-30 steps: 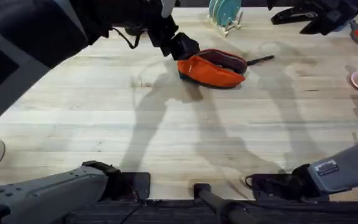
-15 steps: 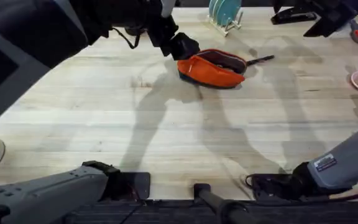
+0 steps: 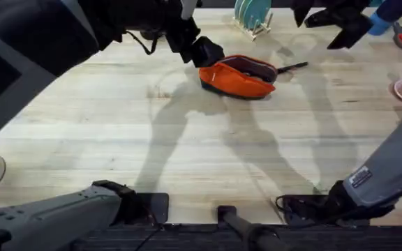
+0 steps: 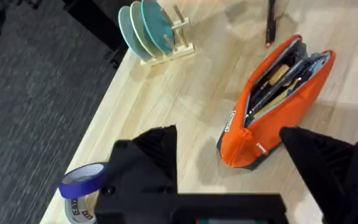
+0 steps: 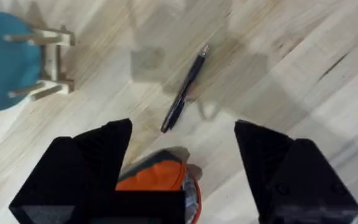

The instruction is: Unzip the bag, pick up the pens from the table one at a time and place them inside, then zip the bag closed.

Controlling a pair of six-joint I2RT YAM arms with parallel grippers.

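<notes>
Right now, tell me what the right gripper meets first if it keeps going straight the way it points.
Probably the black pen lying on the table: in the right wrist view it sits between the open fingers of the right gripper, just beyond the bag. Depth is uncertain.

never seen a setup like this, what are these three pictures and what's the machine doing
Two robot arms work at a wooden table. One picture looks down from above; the other two come from cameras on each arm's wrist. The left tool hangs open beside an orange bag, unzipped, with things already inside. The right tool is open and empty above a black pen lying on the table just past the bag. A rack of teal plates stands nearby, and a roll of blue tape lies near the edge. Nothing is held.
</notes>
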